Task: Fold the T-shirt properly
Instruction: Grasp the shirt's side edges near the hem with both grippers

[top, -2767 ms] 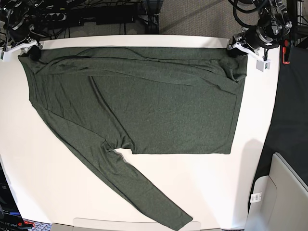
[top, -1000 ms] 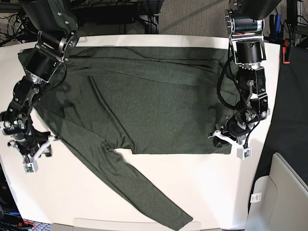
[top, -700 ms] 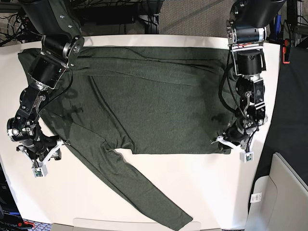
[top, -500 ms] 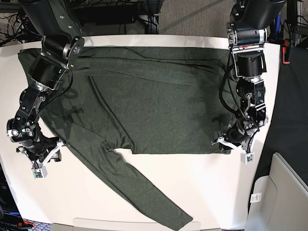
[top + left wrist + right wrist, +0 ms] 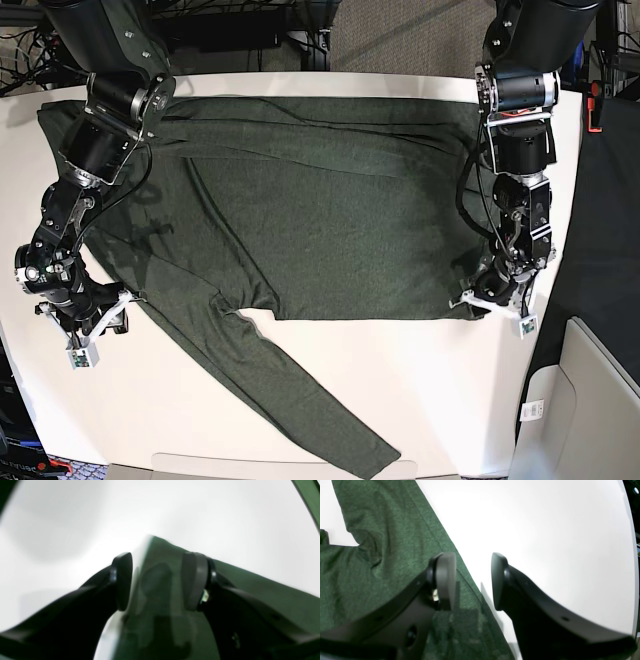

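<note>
Covering most of white tabletop (image 5: 330, 380), dark olive-green long-sleeved knit T-shirt (image 5: 320, 210) lies flat, one sleeve trailing toward near edge. Base view gives whole layout; wrist views alone show jaws. Left gripper (image 5: 157, 580) parted, straddling hem corner (cloth between pads, not pinched). Right gripper (image 5: 472, 580) parted over sleeve edge, one pad above fabric, other above bare table. Open table beyond both edges.

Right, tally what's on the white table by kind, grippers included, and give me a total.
T-shirt: 1, dark green, spread flat with one long sleeve trailing toward the near edge
Grippers: 2, left gripper at the hem corner, right gripper at the sleeve's edge
Total: 3
</note>
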Action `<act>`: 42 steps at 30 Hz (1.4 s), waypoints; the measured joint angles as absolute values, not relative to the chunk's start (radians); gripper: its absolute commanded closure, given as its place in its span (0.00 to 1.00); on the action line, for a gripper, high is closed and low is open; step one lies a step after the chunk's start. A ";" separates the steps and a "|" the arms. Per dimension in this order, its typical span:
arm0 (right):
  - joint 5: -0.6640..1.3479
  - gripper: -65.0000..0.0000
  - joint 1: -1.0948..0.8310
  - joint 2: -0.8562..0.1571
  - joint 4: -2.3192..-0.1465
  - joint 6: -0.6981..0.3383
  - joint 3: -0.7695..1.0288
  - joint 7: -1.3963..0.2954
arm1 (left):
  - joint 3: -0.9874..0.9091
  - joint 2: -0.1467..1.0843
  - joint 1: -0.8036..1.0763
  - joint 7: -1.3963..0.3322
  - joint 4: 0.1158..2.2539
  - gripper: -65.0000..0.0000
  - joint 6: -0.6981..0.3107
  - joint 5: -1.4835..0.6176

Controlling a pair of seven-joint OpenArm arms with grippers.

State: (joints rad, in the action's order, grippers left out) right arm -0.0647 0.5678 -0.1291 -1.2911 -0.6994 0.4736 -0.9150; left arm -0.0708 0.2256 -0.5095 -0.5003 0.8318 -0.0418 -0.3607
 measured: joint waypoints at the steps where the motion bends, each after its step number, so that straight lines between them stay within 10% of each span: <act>1: -0.065 0.64 0.568 -0.129 -1.291 -0.699 0.474 -0.915 | -0.071 0.227 -0.509 -0.494 0.811 0.51 -0.037 -0.345; 23: -0.065 0.64 0.569 -0.127 -1.293 -0.699 0.474 -0.915 | -0.012 0.190 -0.463 -0.489 0.875 0.51 -0.038 -0.339; 36: -0.070 0.64 0.570 -0.110 -1.293 -0.699 0.475 -0.915 | 0.138 0.197 -0.441 -0.443 0.885 1.00 -0.035 -0.328; 42: -0.096 0.63 0.572 -0.110 -1.275 -0.700 0.475 -0.907 | 0.138 0.230 -0.440 -0.461 0.891 1.00 -0.056 -0.352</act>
